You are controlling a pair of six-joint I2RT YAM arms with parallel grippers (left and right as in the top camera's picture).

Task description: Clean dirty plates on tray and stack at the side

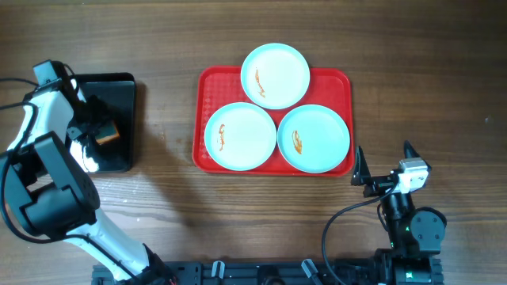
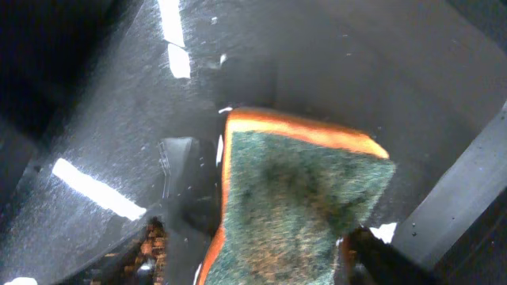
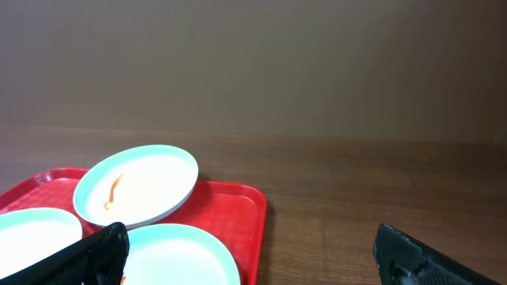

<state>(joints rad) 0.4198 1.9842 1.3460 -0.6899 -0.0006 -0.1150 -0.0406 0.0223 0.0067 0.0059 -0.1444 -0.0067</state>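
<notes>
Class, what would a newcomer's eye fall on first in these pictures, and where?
The bright red tray in the middle of the overhead view, carrying three pale plates, each with an orange smear. Then the green-and-orange sponge at the glossy black tray, far left.

Left claw (image 1: 101, 131) reaching far left, tipped downward, right claw (image 1: 383, 152) near its base, fingers spread wide

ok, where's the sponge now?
Overhead, far left: the sponge sits on the black tray, at the left gripper, well left of the red tray.
</notes>
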